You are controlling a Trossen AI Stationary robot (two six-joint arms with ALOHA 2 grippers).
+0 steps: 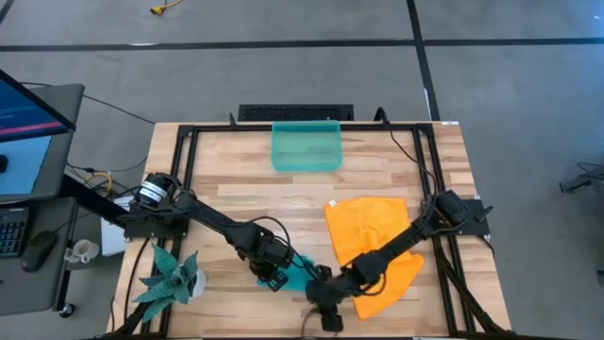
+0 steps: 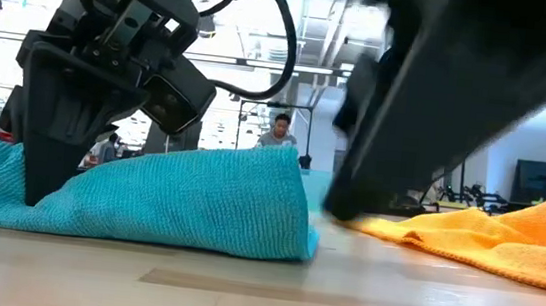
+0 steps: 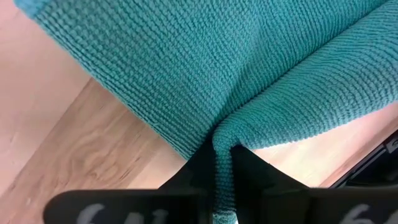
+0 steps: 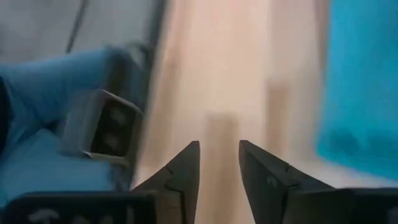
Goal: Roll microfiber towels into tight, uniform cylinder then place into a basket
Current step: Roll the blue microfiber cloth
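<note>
The teal-blue towel [image 1: 300,276] lies bunched in a low, thick lump [image 2: 178,199] on the table near its front edge. My left gripper [image 1: 276,276] is shut on the towel's left end [image 2: 8,188]. My right gripper [image 1: 326,304] is just right of the towel's other end and low over the table. In the right wrist view its fingers [image 4: 219,152] stand apart and hold nothing. The orange towel [image 1: 373,241] lies spread and rumpled to the right, under the right arm. The teal-green basket [image 1: 306,146] stands at the table's far middle. My left gripper pinches a raised fold of the teal towel [image 3: 222,143] between its two fingers. The cloth is doubled in the gap between the fingers. The fingers [image 2: 46,166] come from above, pointing down, at the towel's left end. The rest of the towel lies on the table.
A teal spiky plant figure [image 1: 172,277] stands at the front left corner. Black rails [image 1: 185,170] run along the table's left, right and far sides. Bare wood [image 1: 274,198] lies between the basket and the towels. A person [image 2: 277,131] shows in the room behind.
</note>
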